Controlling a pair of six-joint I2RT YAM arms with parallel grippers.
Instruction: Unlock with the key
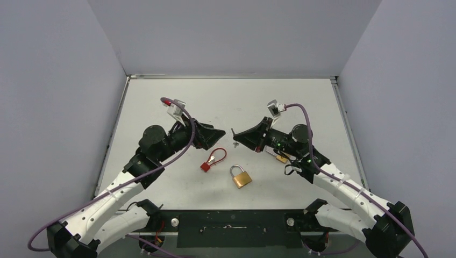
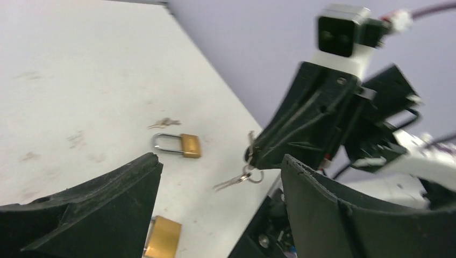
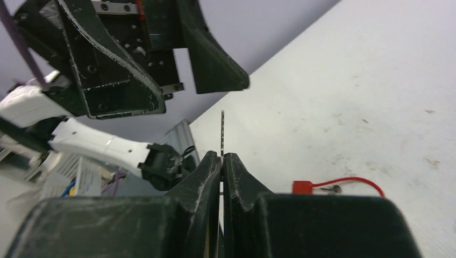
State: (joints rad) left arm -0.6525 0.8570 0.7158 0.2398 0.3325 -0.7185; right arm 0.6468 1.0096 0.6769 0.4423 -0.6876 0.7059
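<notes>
My right gripper is shut on a thin metal key, whose blade sticks out edge-on past the fingertips. In the left wrist view a ring with further keys dangles under that gripper. In the top view my right gripper holds the key above the table, tip towards the back of the table. My left gripper stands wide open with nothing between its fingers, just left of the key. A brass padlock lies shut on the table in front of both grippers.
A red cable lock lies under my left gripper, also visible as the red lock. A second brass padlock lies beneath my right arm; in the left wrist view a padlock has loose keys beside it.
</notes>
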